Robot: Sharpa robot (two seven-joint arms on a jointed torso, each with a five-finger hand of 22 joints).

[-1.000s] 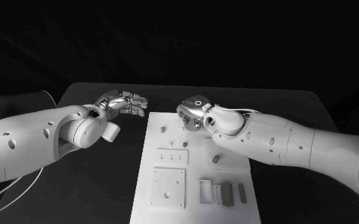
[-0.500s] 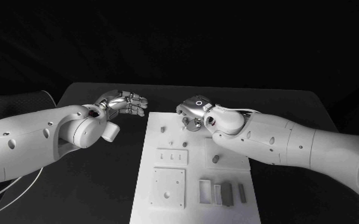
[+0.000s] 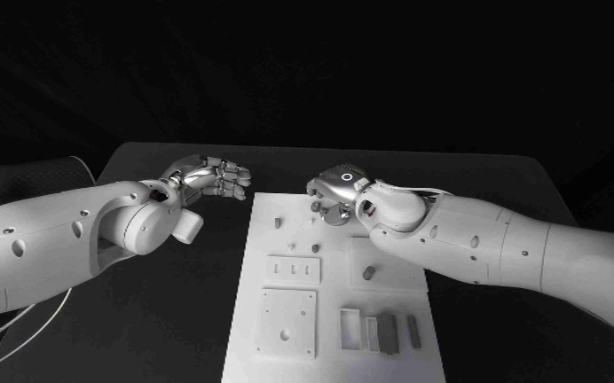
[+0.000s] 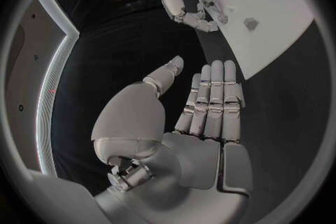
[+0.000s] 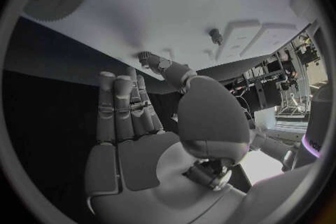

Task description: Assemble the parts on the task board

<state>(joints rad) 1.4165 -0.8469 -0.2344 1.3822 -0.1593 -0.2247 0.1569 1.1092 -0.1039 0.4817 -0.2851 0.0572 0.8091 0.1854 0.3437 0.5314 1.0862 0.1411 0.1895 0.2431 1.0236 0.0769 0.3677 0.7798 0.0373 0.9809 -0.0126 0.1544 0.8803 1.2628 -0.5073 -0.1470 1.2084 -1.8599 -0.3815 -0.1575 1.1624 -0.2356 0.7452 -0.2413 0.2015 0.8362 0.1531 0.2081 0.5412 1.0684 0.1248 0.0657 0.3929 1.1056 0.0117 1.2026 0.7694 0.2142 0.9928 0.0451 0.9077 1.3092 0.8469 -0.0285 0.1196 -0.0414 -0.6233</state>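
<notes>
The right hand [image 3: 335, 195] is down at the far end of the white board [image 3: 335, 312], fingers curled, holding nothing; the left hand [image 3: 208, 176] waits open beside it. The small grey pegs [image 3: 368, 271] look light, rigid and smooth, best pinched at their sides.

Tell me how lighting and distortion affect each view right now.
Head view: dark surround, the white rectangular task board bright, small grey parts legible. Left wrist view: fisheye bends the board's edge; the silver left hand evenly lit, the right hand beyond it. Right wrist view: the board curves overhead, the silver right hand dim.
</notes>
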